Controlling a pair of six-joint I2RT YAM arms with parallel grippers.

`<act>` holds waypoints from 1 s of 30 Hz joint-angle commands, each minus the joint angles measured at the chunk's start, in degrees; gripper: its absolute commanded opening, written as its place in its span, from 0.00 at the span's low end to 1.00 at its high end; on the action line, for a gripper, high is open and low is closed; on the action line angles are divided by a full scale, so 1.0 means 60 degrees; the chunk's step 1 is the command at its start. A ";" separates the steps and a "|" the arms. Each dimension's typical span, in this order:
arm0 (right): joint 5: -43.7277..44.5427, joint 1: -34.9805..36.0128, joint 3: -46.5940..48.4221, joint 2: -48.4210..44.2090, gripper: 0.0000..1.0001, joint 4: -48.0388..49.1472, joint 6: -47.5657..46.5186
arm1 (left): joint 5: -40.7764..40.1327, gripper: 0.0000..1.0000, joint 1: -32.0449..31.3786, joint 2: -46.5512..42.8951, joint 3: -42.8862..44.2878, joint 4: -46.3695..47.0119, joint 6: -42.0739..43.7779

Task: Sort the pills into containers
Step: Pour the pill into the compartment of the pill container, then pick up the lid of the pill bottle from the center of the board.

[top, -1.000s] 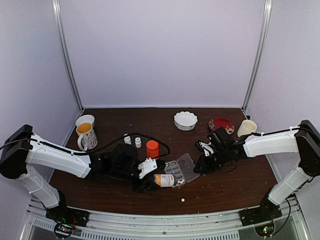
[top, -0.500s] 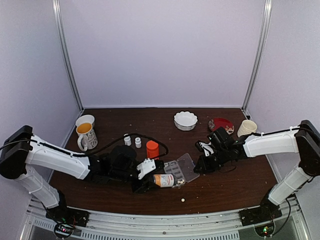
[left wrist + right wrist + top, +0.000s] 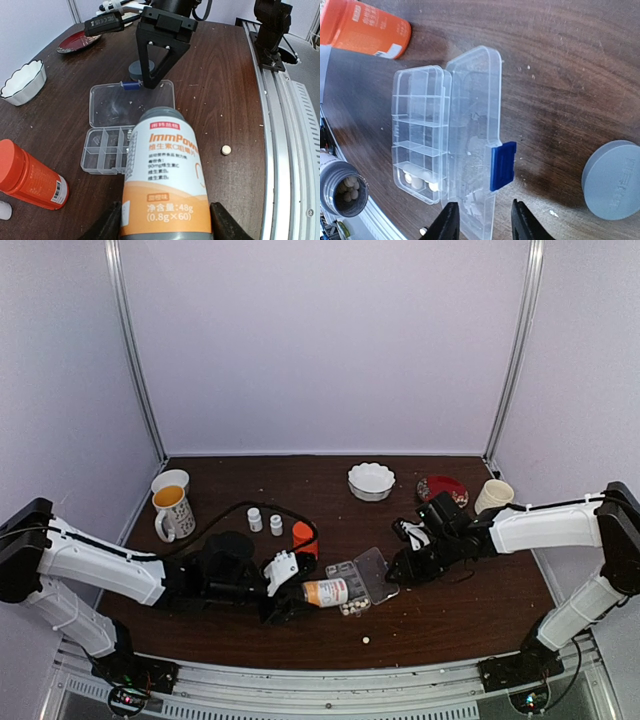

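From above, the left gripper [image 3: 295, 600] is clamped on a white-and-orange bottle [image 3: 326, 592] lying on its side. The mouth points away from the fingers toward the organizer box [image 3: 358, 578] just beyond it. The right gripper [image 3: 400, 570] sits at the box's far side, and one loose pill [image 3: 366, 640] lies on the table past the bottle's mouth, toward the bases. In the left wrist view the bottle fills the space between both fingers [image 3: 114, 225], its mouth at the box's near cells. The open lid [image 3: 131, 102] lies flat farther out, with the right gripper's tips at its far edge beside a blue latch [image 3: 131, 86] and a grey cap [image 3: 134, 70] just behind. In the right wrist view the right fingers [image 3: 449, 222] stand a little apart with the lid's end in the gap; whether they touch it cannot be told. A few pills [image 3: 412, 178] lie in the end cell left of those fingers, and more show inside the bottle's mouth.
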 commanded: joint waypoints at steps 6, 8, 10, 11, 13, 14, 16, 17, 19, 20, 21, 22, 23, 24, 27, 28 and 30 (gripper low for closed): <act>0.1454 -0.0028 0.0818 -0.1238 0.44 -0.1498 -0.0619 | 0.0065 0.00 -0.0062 -0.1084 -0.1496 0.4259 -0.1001; 0.1948 -0.0074 0.0992 -0.1312 0.47 -0.1922 -0.0810 | 0.0105 0.00 -0.0060 -0.1127 -0.1996 0.5629 -0.1280; 0.2704 -0.0127 0.1224 -0.1269 0.54 -0.2411 -0.1039 | 0.0134 0.00 -0.0056 -0.1131 -0.2286 0.6704 -0.1435; 0.3002 -0.0143 0.1346 -0.1206 0.57 -0.2673 -0.1168 | 0.0142 0.00 -0.0062 -0.1150 -0.2368 0.7068 -0.1464; 0.3560 -0.0152 0.1586 -0.1074 0.63 -0.3130 -0.1382 | 0.0150 0.00 -0.0062 -0.1333 -0.2462 0.7578 -0.1468; 0.3801 -0.0164 0.1686 -0.1000 0.65 -0.3309 -0.1463 | 0.0141 0.00 -0.0064 -0.1478 -0.2487 0.7694 -0.1423; 0.4328 -0.0196 0.1840 -0.0856 0.67 -0.3632 -0.1542 | 0.0120 0.00 -0.0063 -0.1903 -0.2500 0.7730 -0.1272; 0.4496 -0.0241 0.1891 -0.0772 0.67 -0.3712 -0.1562 | 0.0087 0.00 -0.0066 -0.2190 -0.2481 0.7639 -0.1157; 0.4523 -0.0355 0.1915 -0.0582 0.68 -0.3772 -0.1649 | 0.0043 0.00 -0.0065 -0.2912 -0.2378 0.7317 -0.0864; 0.4456 -0.0383 0.1923 -0.0455 0.68 -0.3757 -0.1681 | 0.0019 0.00 -0.0066 -0.3356 -0.2301 0.7064 -0.0675; 0.4400 -0.0405 0.1936 -0.0319 0.69 -0.3753 -0.1728 | -0.0019 0.00 -0.0058 -0.3816 -0.2190 0.6747 -0.0474; 0.4322 -0.0426 0.1962 -0.0168 0.69 -0.3722 -0.1761 | -0.0003 0.00 -0.0066 -0.4262 -0.2048 0.6368 -0.0229; 0.4237 -0.0433 0.2004 -0.0019 0.70 -0.3686 -0.1791 | 0.0085 0.00 -0.0068 -0.4711 -0.1902 0.6030 0.0041; 0.4177 -0.0435 0.2047 0.0144 0.70 -0.3651 -0.1820 | 0.0162 0.00 -0.0056 -0.5097 -0.1750 0.5748 0.0395; 0.4079 -0.0450 0.2219 0.0546 0.68 -0.3545 -0.1866 | 0.0172 0.00 -0.0057 -0.6172 -0.1408 0.5059 0.0948; 0.4078 -0.0461 0.2274 0.0656 0.68 -0.3518 -0.1872 | 0.0167 0.00 -0.0064 -0.6455 -0.1315 0.4839 0.1108; 0.4067 -0.0478 0.2381 0.0939 0.67 -0.3514 -0.1926 | 0.0143 0.00 -0.0056 -0.6903 -0.1213 0.4507 0.1416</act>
